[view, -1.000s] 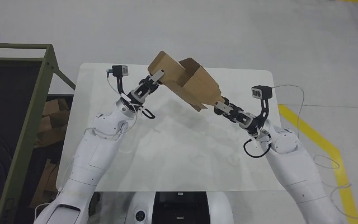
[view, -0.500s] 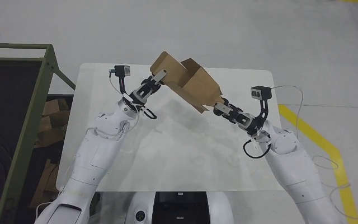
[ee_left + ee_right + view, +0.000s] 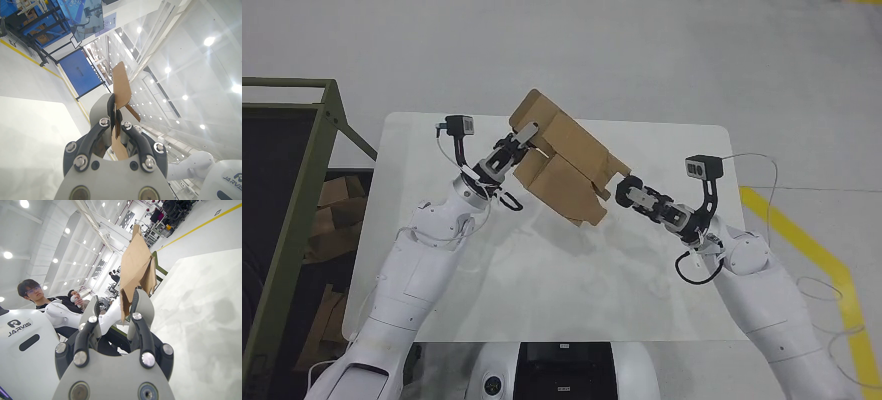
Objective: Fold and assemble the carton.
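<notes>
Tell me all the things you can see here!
carton: one, brown, held up above the table between the two grippers
table: one, white, in front of the robot
rack: one, green, beside the table on the robot's left
cardboard pieces: several, brown, down inside the rack
floor line: one, yellow, on the floor on the robot's right
left gripper: one, grey and black, shut on a carton flap
right gripper: one, grey and black, open, empty, just off the carton
</notes>
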